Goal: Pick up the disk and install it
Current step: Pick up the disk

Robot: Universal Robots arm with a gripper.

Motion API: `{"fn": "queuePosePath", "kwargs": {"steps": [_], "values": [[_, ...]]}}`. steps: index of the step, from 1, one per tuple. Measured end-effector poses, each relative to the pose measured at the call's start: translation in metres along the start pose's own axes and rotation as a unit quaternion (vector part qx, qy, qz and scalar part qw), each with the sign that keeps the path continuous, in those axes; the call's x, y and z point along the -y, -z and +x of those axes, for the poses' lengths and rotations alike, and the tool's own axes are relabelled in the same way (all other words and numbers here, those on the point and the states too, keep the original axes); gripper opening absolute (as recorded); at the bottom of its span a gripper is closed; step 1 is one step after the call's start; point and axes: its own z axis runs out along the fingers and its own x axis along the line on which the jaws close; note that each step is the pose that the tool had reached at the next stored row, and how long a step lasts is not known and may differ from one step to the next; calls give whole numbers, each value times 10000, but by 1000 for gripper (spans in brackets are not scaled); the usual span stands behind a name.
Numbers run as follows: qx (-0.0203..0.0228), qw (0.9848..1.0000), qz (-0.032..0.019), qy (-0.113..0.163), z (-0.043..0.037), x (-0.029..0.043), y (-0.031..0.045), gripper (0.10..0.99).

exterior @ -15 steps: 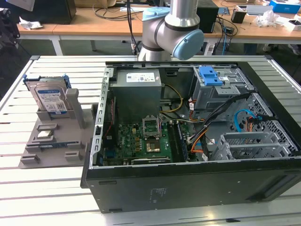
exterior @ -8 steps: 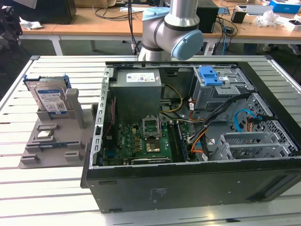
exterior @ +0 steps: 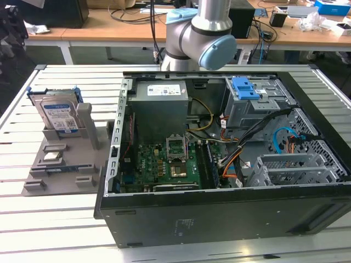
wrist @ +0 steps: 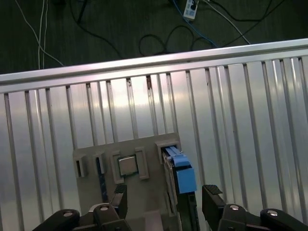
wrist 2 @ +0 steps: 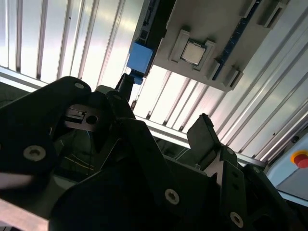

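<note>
Your black fingers [wrist: 212, 202] hung apart over the silver, blue-framed disk [wrist: 181, 174] (nothing gripped).
Upright in its grey plastic holder [wrist: 89, 190], it looked off-centre between them; one could have clipped the holder.

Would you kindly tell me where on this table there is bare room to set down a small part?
Bare slats of the table lie in front of the grey fixture, at the exterior view's left, and behind the disk. The computer case interior is crowded.
</note>
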Motion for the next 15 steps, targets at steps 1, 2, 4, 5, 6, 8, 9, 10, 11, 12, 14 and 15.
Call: {"fn": "queuePosePath", "kwargs": {"steps": [1,2,4,5,6,8,9,10,11,12,14,15], "values": [[0,10000,0,0,-10,-1,-1,722],[0,10000,0,0,-19,-3,-3,722],[0,10000,0,0,-37,-5,-10,722],[0,10000,0,-1,-43,-5,-16,722],[0,10000,0,0,-53,-6,-26,722],[-1,10000,1,0,-65,-7,-46,722],[-1,10000,1,0,-70,-7,-60,722],[-2,10000,0,1,-70,-6,-71,722],[-2,10000,0,1,-70,-5,-81,722],[-2,10000,0,0,-71,-5,-98,722],[-2,10000,0,0,-71,-4,-124,722],[-2,10000,0,0,-70,-3,-141,722]]}}
